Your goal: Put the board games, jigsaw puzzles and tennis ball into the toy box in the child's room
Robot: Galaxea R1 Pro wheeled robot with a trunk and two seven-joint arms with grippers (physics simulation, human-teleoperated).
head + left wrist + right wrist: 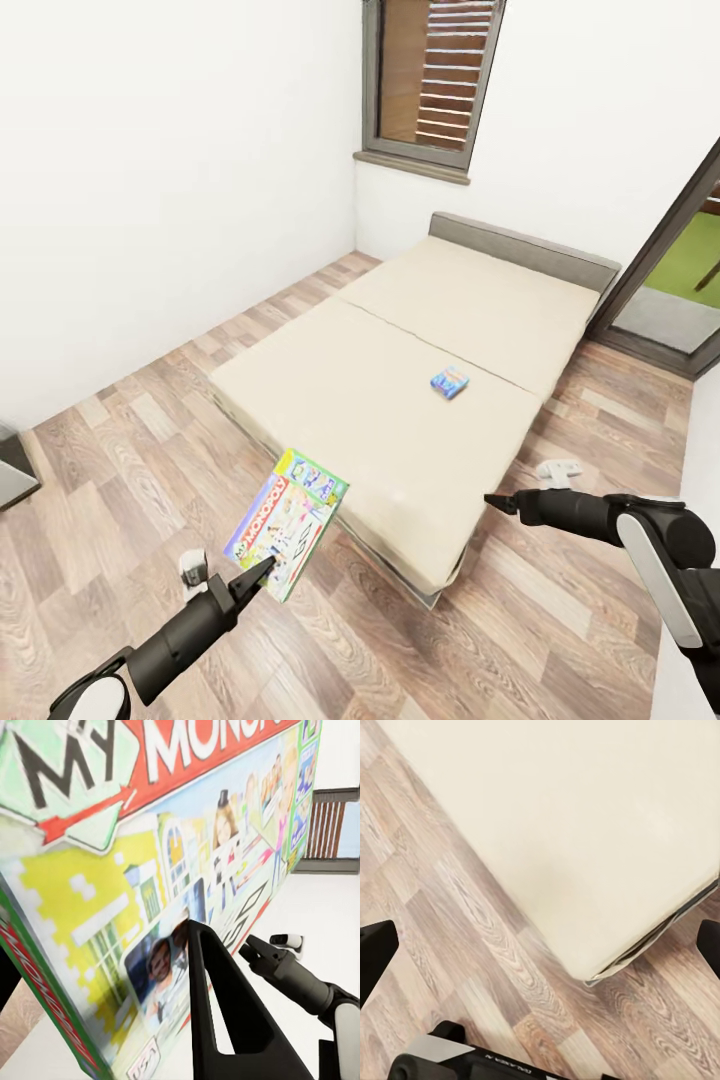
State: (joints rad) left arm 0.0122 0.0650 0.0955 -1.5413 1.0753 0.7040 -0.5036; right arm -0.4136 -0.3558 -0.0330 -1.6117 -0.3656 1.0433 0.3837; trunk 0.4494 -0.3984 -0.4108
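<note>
The left arm reaches forward and up toward the bed, its left gripper fingers clamped on the lower edge of a tilted Monopoly board game held above the floor beside the bed's near edge. A blue board game lies on the mattress. The right arm extends level by the bed's near corner; the right gripper fingers stand apart.

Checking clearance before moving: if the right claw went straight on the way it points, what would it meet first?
Probably the bed: the right claw points toward its near corner, mattress edge and floor ahead in the wrist view; depth is unclear.
</note>
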